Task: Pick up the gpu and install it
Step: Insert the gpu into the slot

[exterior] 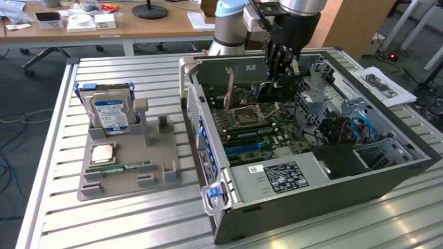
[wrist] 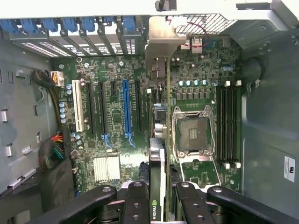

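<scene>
A green NVIDIA logo (wrist: 154, 204) is printed on the gpu (wrist: 157, 168).

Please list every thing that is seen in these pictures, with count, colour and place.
table: one, silver slats.
computer case: one, dark grey, open, on the table.
motherboard: one, green, inside the computer case.
gpu: one, dark, edge-on over the motherboard.
holder: one, grey, on the table beside the computer case.
hard drive: one, silver with blue label, upright in the holder.
memory stick: one, green, flat on the holder.
chip: one, copper-coloured, flat on the holder.
arm: one, silver, over the computer case.
gripper: one, black, shut on the gpu.
</scene>
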`<state>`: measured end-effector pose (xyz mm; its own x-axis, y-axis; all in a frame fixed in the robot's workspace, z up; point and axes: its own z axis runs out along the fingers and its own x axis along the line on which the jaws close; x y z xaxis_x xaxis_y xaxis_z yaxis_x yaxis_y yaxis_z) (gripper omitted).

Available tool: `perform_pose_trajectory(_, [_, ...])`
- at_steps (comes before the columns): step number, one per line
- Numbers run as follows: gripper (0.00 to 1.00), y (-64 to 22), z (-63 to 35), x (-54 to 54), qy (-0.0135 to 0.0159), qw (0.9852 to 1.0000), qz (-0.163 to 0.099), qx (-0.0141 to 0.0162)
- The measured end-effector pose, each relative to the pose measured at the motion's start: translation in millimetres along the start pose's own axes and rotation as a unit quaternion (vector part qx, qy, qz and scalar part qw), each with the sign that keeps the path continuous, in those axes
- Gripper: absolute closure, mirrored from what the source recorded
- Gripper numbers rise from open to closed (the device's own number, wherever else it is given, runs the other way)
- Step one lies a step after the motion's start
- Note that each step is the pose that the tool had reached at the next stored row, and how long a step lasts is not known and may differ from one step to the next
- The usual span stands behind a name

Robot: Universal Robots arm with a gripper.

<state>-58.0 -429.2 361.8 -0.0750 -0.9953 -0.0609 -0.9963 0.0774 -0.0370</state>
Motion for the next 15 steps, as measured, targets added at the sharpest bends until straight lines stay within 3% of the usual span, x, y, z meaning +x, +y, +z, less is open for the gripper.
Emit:
perform_pose_trajectory(7, [0.73,-0.2,-0.1,3.2,-0.0001,1.0,0.0,0.0])
perform_pose_trajectory(15, [0.73,-1.2,-0.8,15.7,-0.0001,1.0,0.0,0.0])
